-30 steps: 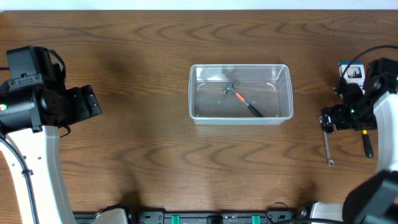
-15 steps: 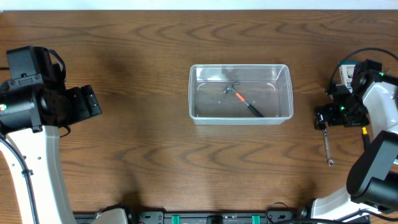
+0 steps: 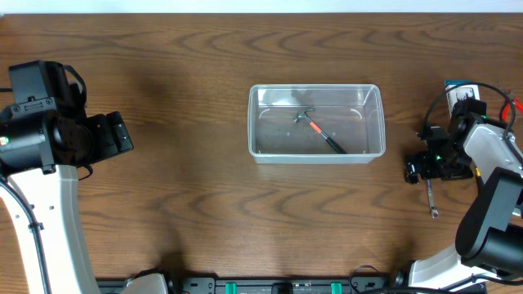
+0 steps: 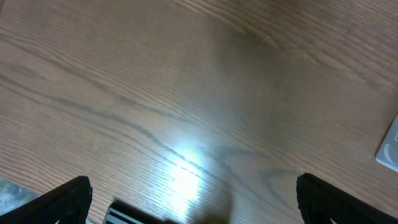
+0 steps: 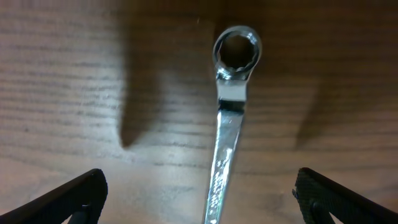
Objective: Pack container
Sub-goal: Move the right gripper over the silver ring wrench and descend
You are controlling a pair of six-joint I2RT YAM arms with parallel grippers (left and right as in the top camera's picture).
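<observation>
Two pairs of jaws: both stand open; neither grips anything.
Right jaws: spread wide. The fingers (image 5: pixel 74 199) show at the two lower corners of the right wrist view. The wrench (image 5: pixel 227 124) lies between them, and neither one touches it.
Wrench: bright metal, flat on the bench (image 3: pixel 163 82). In the wrist view its ring end points away from the camera and its shaft runs back along the midline between the fingers. From overhead, the upper part of the wrench (image 3: pixel 431 200) is hidden under the right jaws and the lower end shows clear of them.
Right arm (image 3: pixel 490 159): bent in from the right edge of the bench, with its wrist directly above the wrench.
Left jaws: spread wide. The fingers (image 4: pixel 62 199) show at the two lower corners of the left wrist view, with bare wood grain and a bit of the black frame at the bench's edge between them.
Left arm (image 3: pixel 41 139): at the far left of the bench, well apart from everything else.
Container (image 3: pixel 372 98): clear, rectangular and open-topped, at the middle of the bench between the two arms. One pale corner (image 4: pixel 390 149) enters the right edge of the left wrist view.
Hammer (image 3: pixel 320 132): small, with an orange band and a dark grip. It lies diagonally on the container floor, head toward the upper left.
Wrench relative to container: outside it, on the bench to its right and slightly lower in the overhead view, not touching it.
</observation>
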